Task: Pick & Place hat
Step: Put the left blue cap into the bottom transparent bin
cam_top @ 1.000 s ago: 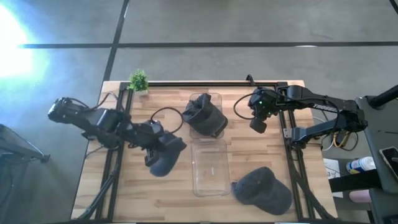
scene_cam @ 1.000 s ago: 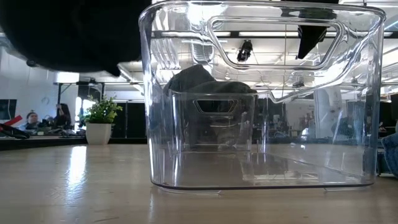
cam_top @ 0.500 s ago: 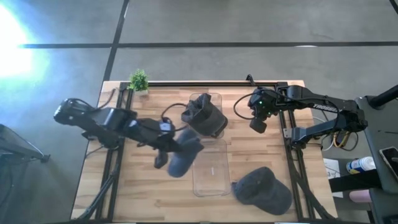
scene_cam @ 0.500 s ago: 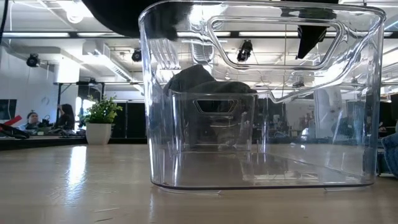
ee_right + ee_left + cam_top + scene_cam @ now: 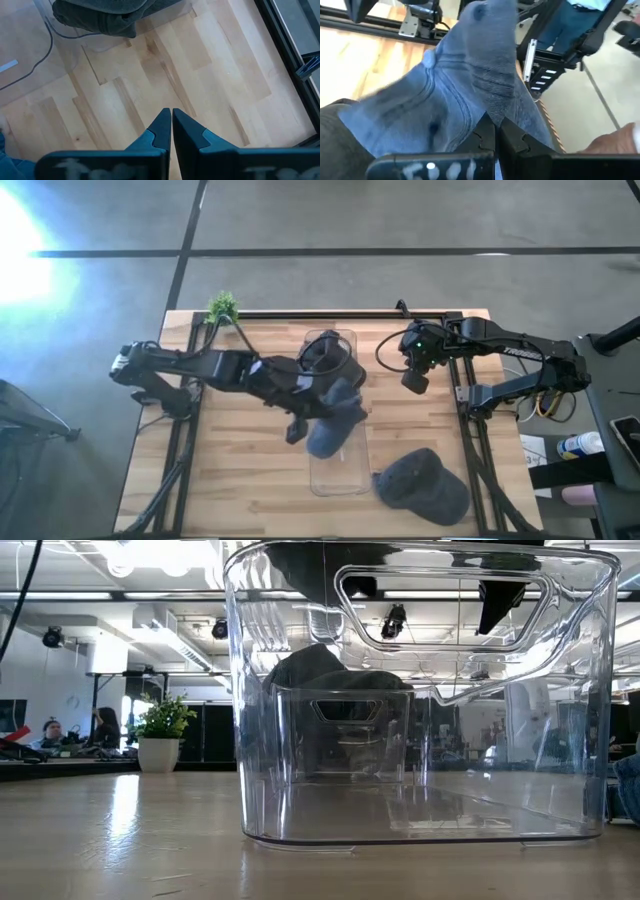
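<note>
A blue-grey cap (image 5: 332,426) hangs in my left gripper (image 5: 316,408) above the near clear bin (image 5: 340,472). In the left wrist view the cap (image 5: 465,75), with its top button (image 5: 429,59), fills the picture beyond my shut left gripper (image 5: 496,121). In the low view its dark underside (image 5: 300,565) shows over the bin's (image 5: 420,740) rim. The far clear bin (image 5: 346,336) holds a dark hat (image 5: 335,372). Another grey cap (image 5: 425,485) lies on the table right of the near bin. My right gripper (image 5: 414,383) waits shut at the far right, over bare wood (image 5: 171,112). My left gripper pinches a raised fold of the cap's crown cloth (image 5: 489,102) between its two fingers, reaching in from the table's left. The cap is lifted clear of the table and hangs slack around the fingers over the near bin's open top.
A small potted plant (image 5: 222,307) stands at the far left corner and also shows in the low view (image 5: 160,725). Black frame rails (image 5: 462,395) run along the table's left and right sides. Bare wood lies left of the bins. People sit in the room behind (image 5: 50,730).
My left gripper has carried the cap toward the table's right, from over the wood left of the bins to above the near bin. It stayed shut on the cap, which remained lifted clear. The right arm kept still.
</note>
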